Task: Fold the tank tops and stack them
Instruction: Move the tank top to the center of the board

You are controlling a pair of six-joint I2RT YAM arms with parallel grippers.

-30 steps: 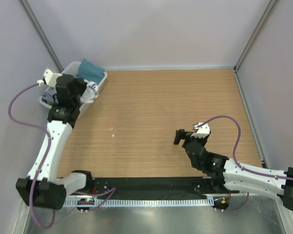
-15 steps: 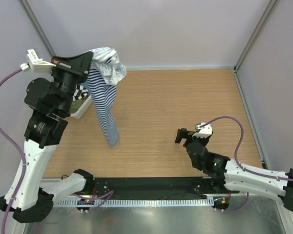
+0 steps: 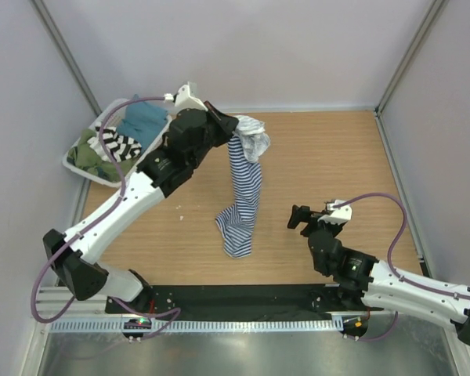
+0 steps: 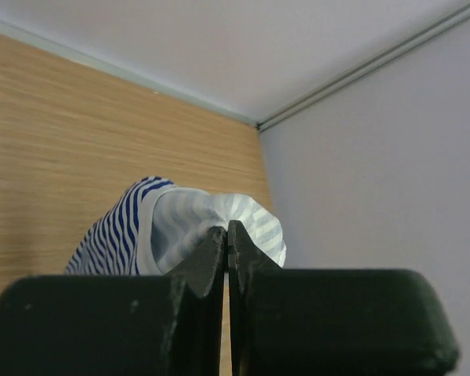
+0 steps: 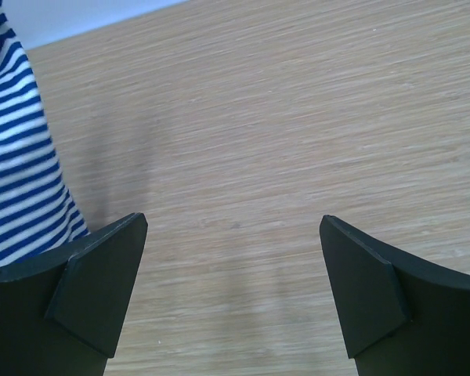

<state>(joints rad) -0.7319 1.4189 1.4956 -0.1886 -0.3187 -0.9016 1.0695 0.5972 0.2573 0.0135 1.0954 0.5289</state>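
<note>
The navy-and-white striped tank top [image 3: 244, 188] hangs from my left gripper [image 3: 233, 130], which is shut on its bunched top edge above the middle of the table. Its lower end [image 3: 235, 231] lies crumpled on the wood. In the left wrist view the cloth [image 4: 180, 219] bulges just beyond the closed gripper [image 4: 225, 232]. The broad black-and-white striped tank top [image 3: 121, 144] lies in the white basket [image 3: 84, 172] at the far left. My right gripper [image 3: 302, 219] stands open and low over the table, right of the hanging cloth. The navy-and-white tank top [image 5: 16, 157] shows left of that gripper [image 5: 233, 227] in the right wrist view.
The basket also holds a teal cloth [image 3: 143, 121] and a green cloth [image 3: 86, 153]. Grey walls close the table at the back and on both sides. A black strip [image 3: 235, 296] runs along the near edge by the arm bases.
My left arm lifted the navy-and-white tank top out of the basket and swung it right to the table's middle, where its lower end now rests. My right gripper shifted slightly rightward, still open.
</note>
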